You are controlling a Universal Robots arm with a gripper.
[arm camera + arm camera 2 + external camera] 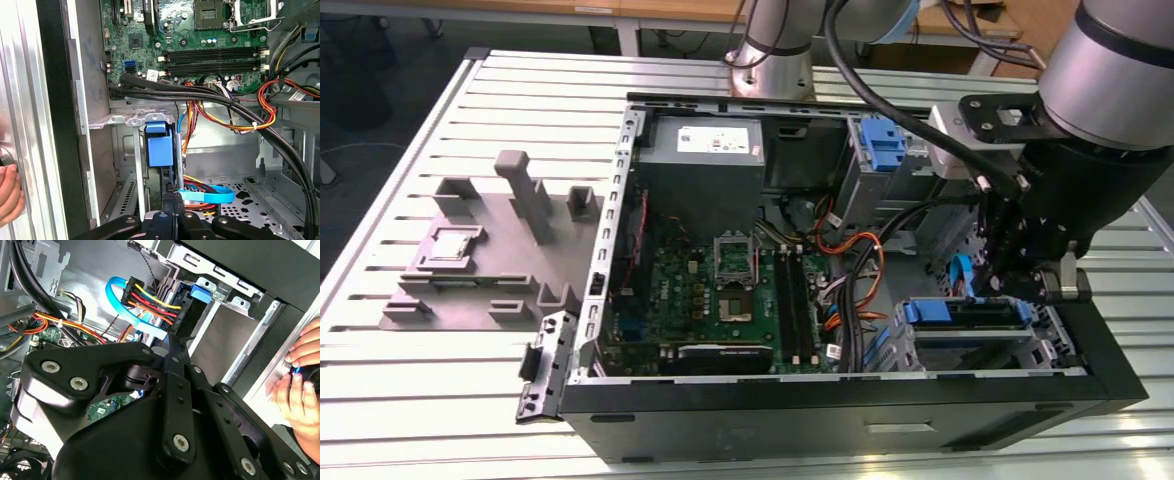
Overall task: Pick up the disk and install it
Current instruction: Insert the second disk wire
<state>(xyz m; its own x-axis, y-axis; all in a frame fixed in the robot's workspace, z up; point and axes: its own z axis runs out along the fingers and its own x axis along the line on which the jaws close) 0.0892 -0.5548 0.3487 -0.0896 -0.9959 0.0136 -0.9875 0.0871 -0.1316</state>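
Now my gripper (1047,285) sits low at the case's (854,400) four o'clock corner, probably seating the disk (967,315) in its bay; I cannot tell its jaw state.

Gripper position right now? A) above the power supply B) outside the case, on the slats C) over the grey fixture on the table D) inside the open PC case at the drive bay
D: the gripper sits inside the case, by the blue-bracketed disk.

Matt black claw (172,202), ribbed metal table (440,390)
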